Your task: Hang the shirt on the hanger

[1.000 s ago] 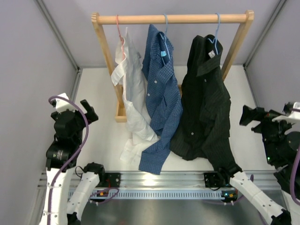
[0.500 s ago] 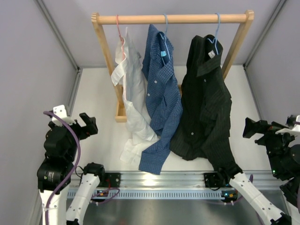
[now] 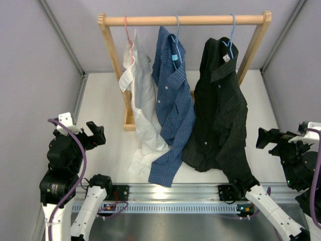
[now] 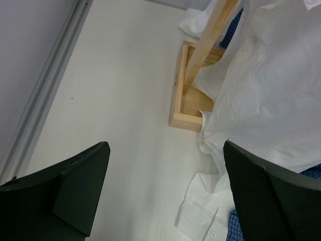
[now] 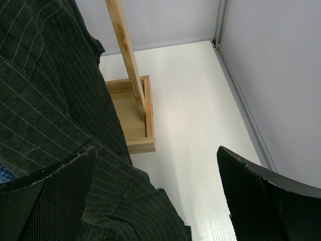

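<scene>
Two tools gape empty, left tool and right tool (both well apart from the rack), whose right end carries the shirt on the hanger.

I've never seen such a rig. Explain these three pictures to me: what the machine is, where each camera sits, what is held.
The machine is two robot arms bolted at the near edge of a table. The wide picture looks down from above and behind them: left gripper on the left, right gripper on the right. The other two pictures come from a camera on each wrist; the dark shapes at the bottom corners are that gripper's own fingers. Both grippers are open and hold nothing. On the table stands a wooden rack with three shirts hanging: a white shirt, a blue checked shirt, and the black shirt on a light-blue hanger, its lower part reaching the table.
</scene>
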You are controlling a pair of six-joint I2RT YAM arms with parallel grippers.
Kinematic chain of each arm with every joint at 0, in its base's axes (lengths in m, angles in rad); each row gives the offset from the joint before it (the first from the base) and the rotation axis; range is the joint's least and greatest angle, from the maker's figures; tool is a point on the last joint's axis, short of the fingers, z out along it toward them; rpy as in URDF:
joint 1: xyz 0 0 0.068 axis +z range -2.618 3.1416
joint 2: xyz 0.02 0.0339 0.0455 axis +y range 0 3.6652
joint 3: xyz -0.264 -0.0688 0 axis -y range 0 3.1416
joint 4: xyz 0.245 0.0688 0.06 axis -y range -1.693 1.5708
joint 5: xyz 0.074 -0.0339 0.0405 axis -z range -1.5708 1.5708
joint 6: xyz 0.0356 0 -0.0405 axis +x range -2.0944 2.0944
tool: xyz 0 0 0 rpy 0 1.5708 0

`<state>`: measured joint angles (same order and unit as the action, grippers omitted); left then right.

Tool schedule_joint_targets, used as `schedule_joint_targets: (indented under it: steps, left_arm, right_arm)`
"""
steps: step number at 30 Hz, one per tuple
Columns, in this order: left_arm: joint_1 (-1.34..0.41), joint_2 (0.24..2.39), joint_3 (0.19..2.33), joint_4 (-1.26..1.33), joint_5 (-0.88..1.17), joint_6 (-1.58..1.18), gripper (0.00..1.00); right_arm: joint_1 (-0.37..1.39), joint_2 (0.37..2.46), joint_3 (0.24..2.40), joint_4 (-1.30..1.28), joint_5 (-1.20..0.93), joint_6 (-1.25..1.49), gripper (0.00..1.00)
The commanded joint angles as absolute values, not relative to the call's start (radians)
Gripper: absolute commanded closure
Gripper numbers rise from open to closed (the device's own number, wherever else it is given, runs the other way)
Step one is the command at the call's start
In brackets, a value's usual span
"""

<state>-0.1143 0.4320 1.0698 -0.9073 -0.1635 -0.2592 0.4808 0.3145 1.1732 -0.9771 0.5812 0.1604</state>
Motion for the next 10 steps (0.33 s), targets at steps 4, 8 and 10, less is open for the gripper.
schedule_joint_targets:
  steps: [4,8,10]
  left_arm:
    - [-0.118,0.42,1.075,-0.907,-0.155,-0.252,0.02]
    - [-0.118,0.422,1.078,-0.907,-0.16,-0.253,0.02]
    - [-0.118,0.423,1.074,-0.905,-0.161,-0.253,0.02]
  right_arm:
    - [0.466,0.322,1.154,-0.965,0.575,0.158,0.01]
    - [0.466,0.322,1.146,-0.956,0.575,0.153,0.01]
    - [0.466,0.324,1.144,-0.956,0.584,0.152,0.0]
